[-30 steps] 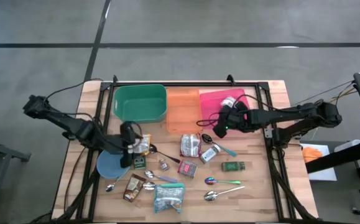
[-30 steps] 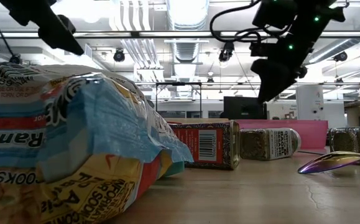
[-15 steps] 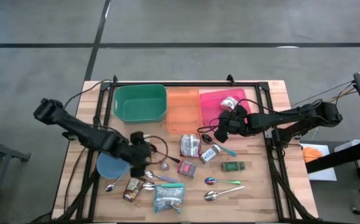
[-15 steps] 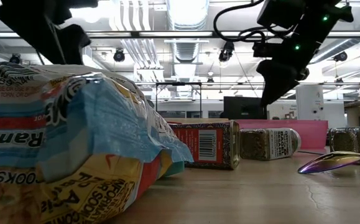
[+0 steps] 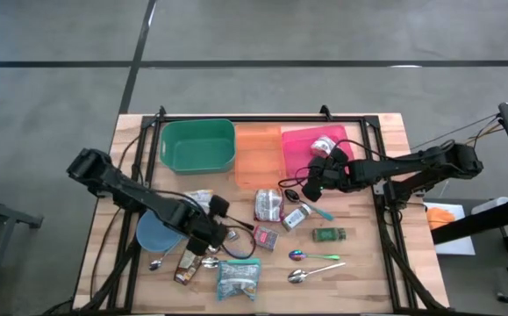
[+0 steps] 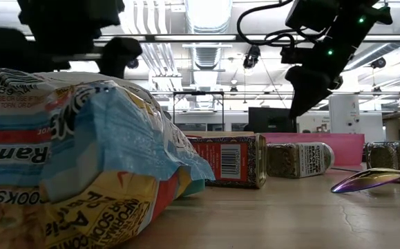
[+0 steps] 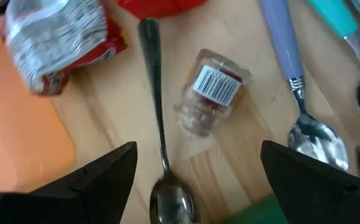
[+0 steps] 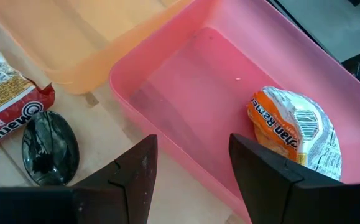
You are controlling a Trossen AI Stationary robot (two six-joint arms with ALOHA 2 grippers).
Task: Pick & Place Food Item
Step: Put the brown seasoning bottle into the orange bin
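My left gripper (image 7: 195,180) hovers, jaws spread, over the small clear plastic spice jar (image 7: 211,99): light, slick, rigid; I'd pinch its sides.

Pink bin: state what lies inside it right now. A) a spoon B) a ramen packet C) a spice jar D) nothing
B: the right wrist view shows an orange-and-white ramen packet lying inside the pink bin, and the high view shows the same pale packet in it; no spoon or jar is in there.

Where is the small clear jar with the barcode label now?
In the high view, the small clear jar lies on the table's left half beside a dark spoon, directly under the open left end effector.
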